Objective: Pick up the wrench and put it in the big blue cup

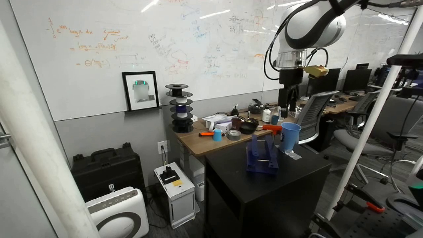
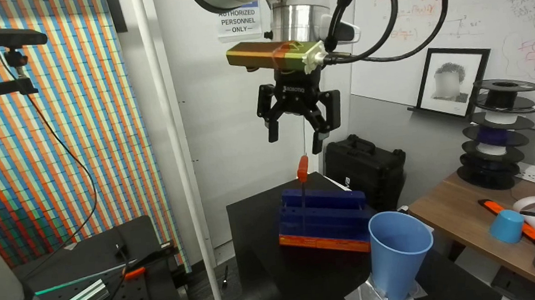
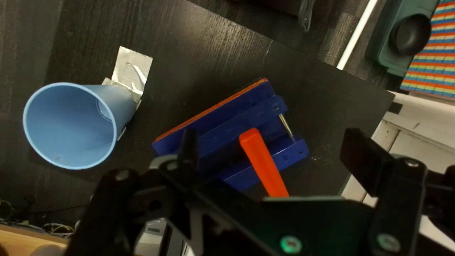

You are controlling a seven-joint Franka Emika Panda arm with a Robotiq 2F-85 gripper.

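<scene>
Hanging over the black desk [image 1: 228, 167], the tool [image 2: 296, 143] has its two fingers spread well apart, with only air between them. A little below the fingertips, and clear of them, is the orange handle of the wrench [image 2: 302, 168], which stands upright in a blue rack [image 2: 324, 217], thin shaft pointing down; its lower end is hard to make out. A metal rod [image 3: 287, 128] shows at the rack's end in the wrist view, and an orange strip [image 2: 324, 243] runs along one long side. Near the rack, with bare desk between, the big blue cup [image 2: 400, 258] stands mouth up, shiny tape [image 3: 132, 65] spreading from its foot. Farther off, on a wooden desk [image 1: 198, 148], a small blue cup [image 1: 217, 135] sits upside down near a roll of gray tape [image 1: 234, 135], with a black bowl [image 1: 248, 128] past the roll. At that desk's end rises a tall stack of spools [image 1: 181, 109]. Farthest back, a black-framed picture [image 1: 141, 91] stands against a whiteboard [image 1: 205, 43] marked with orange writing.
</scene>
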